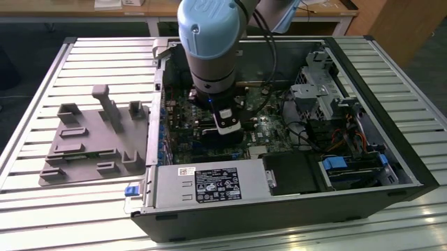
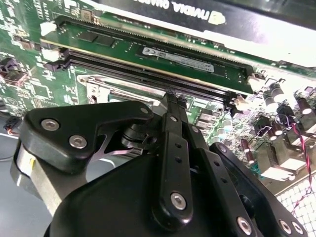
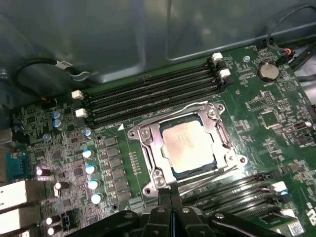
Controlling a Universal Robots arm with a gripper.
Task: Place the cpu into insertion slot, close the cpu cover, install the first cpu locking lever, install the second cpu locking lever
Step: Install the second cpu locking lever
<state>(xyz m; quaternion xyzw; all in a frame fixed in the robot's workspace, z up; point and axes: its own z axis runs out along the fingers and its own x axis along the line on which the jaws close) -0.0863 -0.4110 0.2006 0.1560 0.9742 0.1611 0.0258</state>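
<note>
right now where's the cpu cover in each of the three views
Exterior view: I cannot make it out; the arm stands over that part of the motherboard.
First wrist view: the cpu cover lies flat as a silvery frame around the cpu, just beyond the gripper.
Second wrist view: a corner of the cover shows past the gripper's linkage.
Shared landmark: the long black memory slots beside it.

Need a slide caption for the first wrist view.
CPU seated in its socket under the closed metal cover, the hand at the socket's edge by a locking lever.
</note>
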